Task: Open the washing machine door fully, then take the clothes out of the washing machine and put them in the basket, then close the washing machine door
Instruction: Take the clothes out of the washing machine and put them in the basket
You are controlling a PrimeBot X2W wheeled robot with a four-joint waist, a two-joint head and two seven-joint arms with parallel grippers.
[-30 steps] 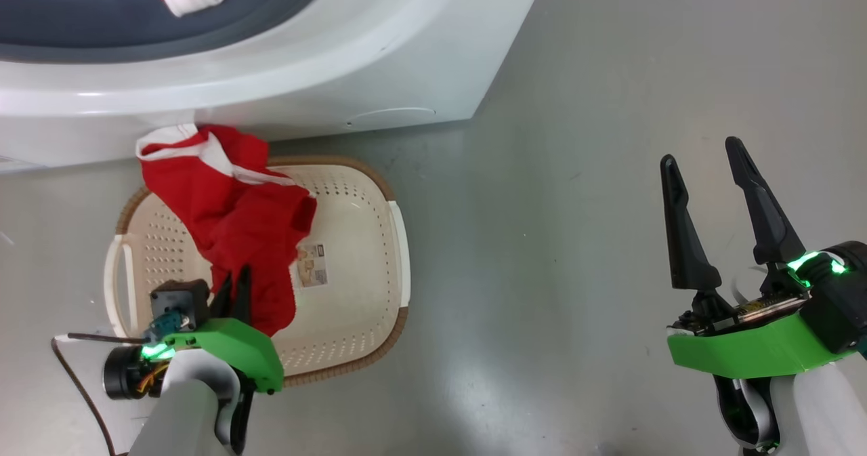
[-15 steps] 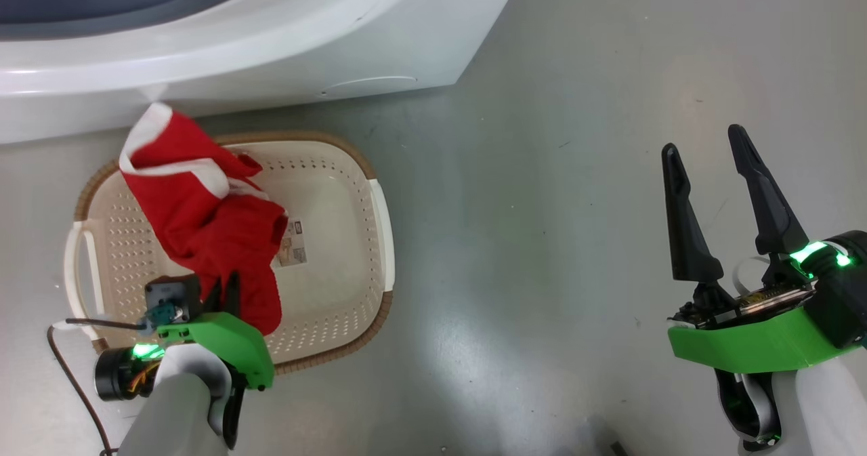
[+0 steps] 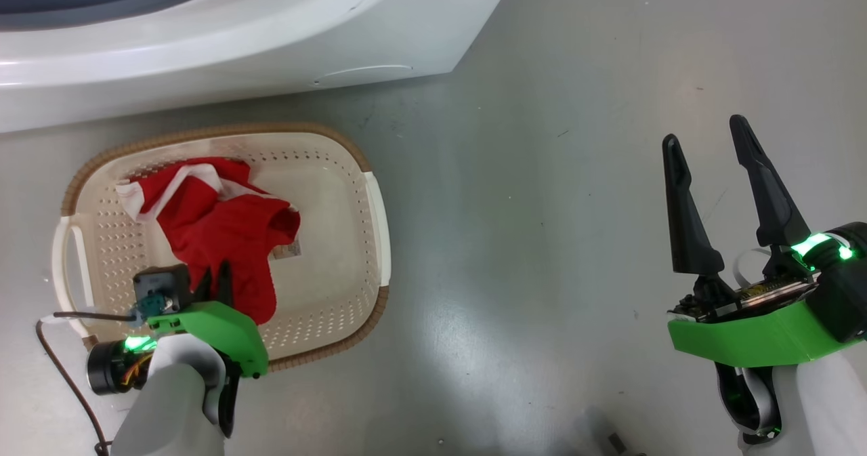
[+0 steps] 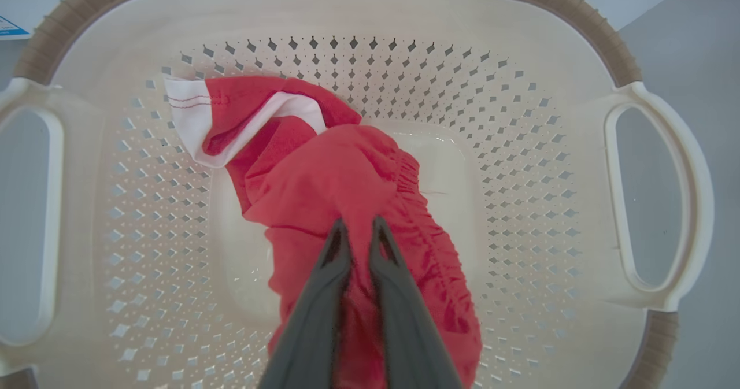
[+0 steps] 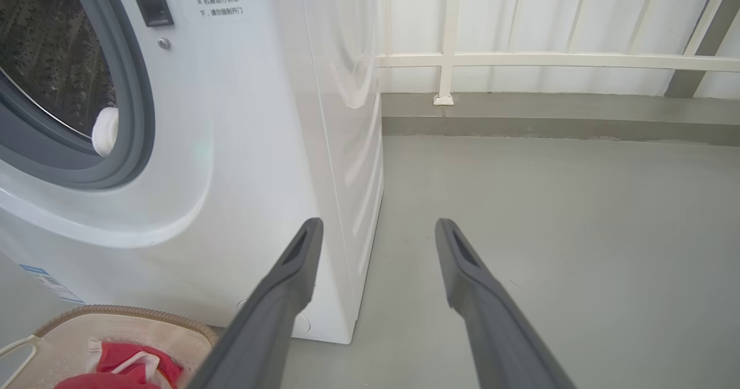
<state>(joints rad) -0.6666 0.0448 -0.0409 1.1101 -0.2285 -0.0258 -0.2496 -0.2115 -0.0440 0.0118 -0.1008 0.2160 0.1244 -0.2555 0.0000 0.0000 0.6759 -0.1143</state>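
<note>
While the left gripper (image 3: 213,276) hangs over the basket (image 3: 332,239), its two fingers sit nearly together with a fold of the clothes (image 3: 217,232) pinched between them. Left wrist view: left gripper (image 4: 358,224) tips close, red cloth bunched in the narrow gap. The clothes (image 4: 324,181) drape down from that pinch onto the basket (image 4: 347,7) floor, white panel spread toward the far left wall. Everything red lies inside the brown rim, nothing over the edge. A paper label (image 3: 288,249) pokes out from under the fabric.

The basket rests on the grey floor (image 3: 576,205) just in front of the washing machine (image 3: 271,43), near it, not touching as far as I can tell. Round cap (image 3: 362,73) low on the machine front.

Right gripper (image 3: 704,131) well apart to the right, over bare floor, fingers spread wide, holding nothing. Right wrist view: right gripper (image 5: 378,224) points past the corner of the washing machine (image 5: 260,117). Drum (image 5: 52,48) opening uncovered, grey gasket (image 5: 133,88) around it, a white fabric lump (image 5: 105,132) sitting at the gasket's inner edge. Basket (image 5: 115,314) and clothes (image 5: 124,366) at the lower left, blue label (image 5: 46,279) above them. White railing (image 5: 520,59) behind.
</note>
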